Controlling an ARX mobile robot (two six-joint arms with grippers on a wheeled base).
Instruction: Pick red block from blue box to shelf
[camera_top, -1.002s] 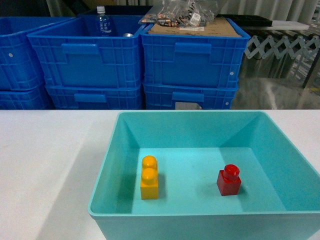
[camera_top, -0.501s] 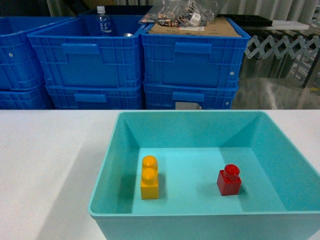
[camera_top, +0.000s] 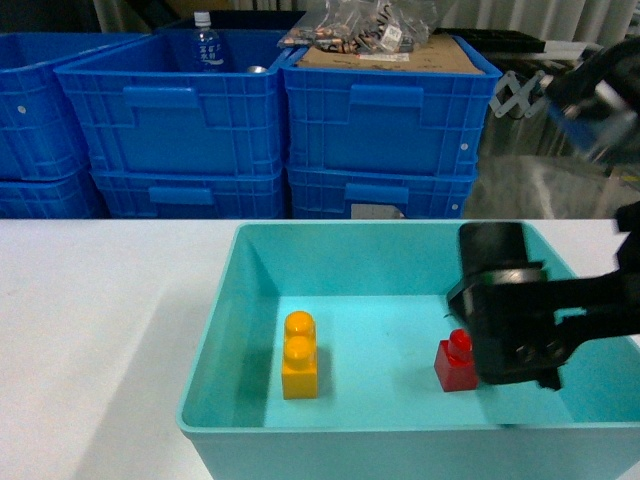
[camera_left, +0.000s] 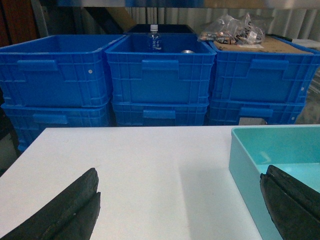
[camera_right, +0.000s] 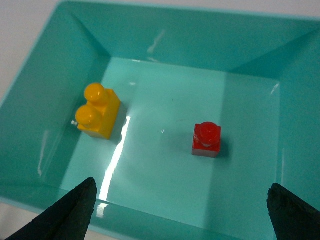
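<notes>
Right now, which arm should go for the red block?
Right. The right gripper hangs open above the blue box, the red block between its fingertips in the wrist view. The left gripper sits over bare table, outside the box.

You see stacked blue crates (camera_top: 270, 120) across upper frame, white table (camera_top: 90, 330) lower left, pale curtain (camera_top: 560, 18) top right.

Right gripper (camera_top: 515, 335): bulky matte-black housing, rounded top. Both wrists' jaws: black, wedge-shaped, tapering.
</notes>
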